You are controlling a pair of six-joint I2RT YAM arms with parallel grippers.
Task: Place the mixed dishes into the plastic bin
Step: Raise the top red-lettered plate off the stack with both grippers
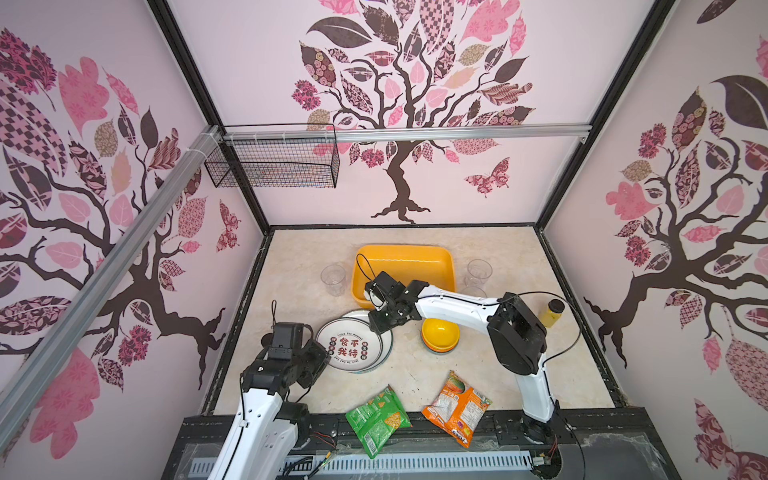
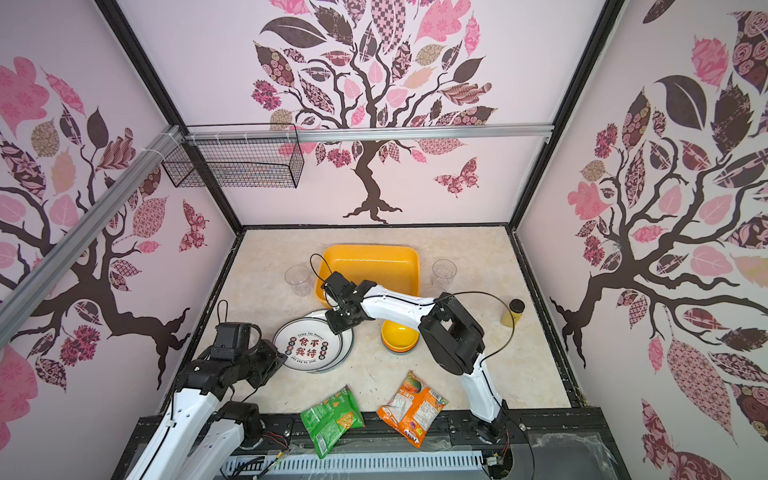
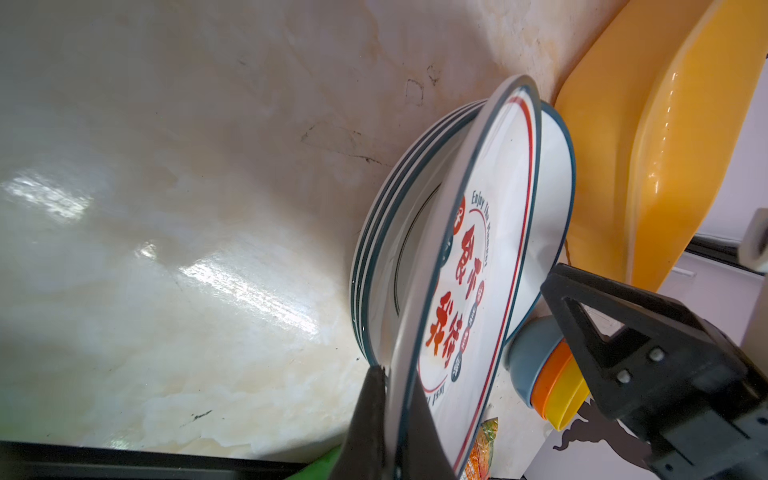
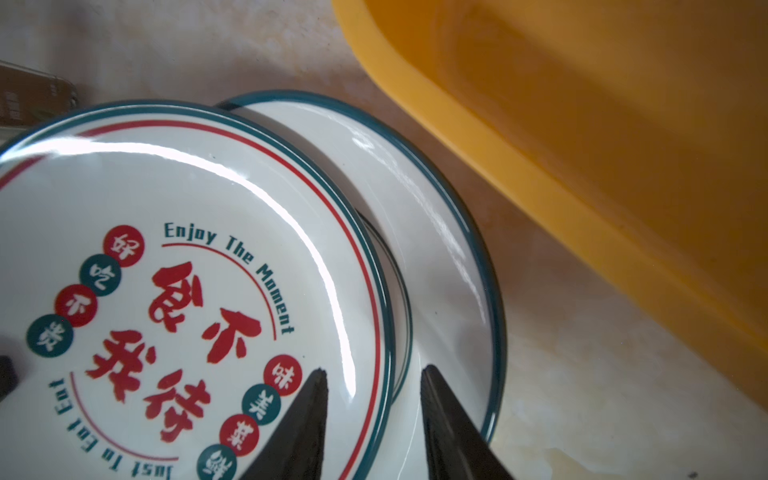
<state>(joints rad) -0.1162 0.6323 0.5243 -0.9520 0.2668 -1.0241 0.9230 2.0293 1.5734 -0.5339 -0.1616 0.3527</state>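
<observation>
- The top plate (image 1: 353, 348), tilted off a stack (image 3: 374, 249) of at least three more, is clenched at its rim by the left end effector (image 3: 390, 382); the right end effector (image 4: 372, 370) is released over it.
- One bin (image 1: 440, 253) sits just behind.
- Three stacked bowls (image 1: 440, 332), two clear cups (image 1: 333, 279), two snack bags (image 1: 378, 419), one bottle (image 1: 552, 313).
- Marbled counter (image 1: 299, 266); tree-patterned walls (image 1: 415, 104).

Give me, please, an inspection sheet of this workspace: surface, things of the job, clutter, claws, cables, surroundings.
Surface: marbled tabletop, a few dark scuffs.
Job's things: top plate tilted up off the plate stack; bowl stack, yellow uppermost; left clear cup and right clear cup flank the plastic bin; no dish seen inside it.
Clutter: green snack bag, orange snack bag, yellow bottle.
Claws: left claw shut on the top plate's rim; right claw open above the plates.
Cables: right wrist cable and left wrist cable loop free; loose wires at the front.
Surroundings: wire basket on the rail; tree-patterned walls.
</observation>
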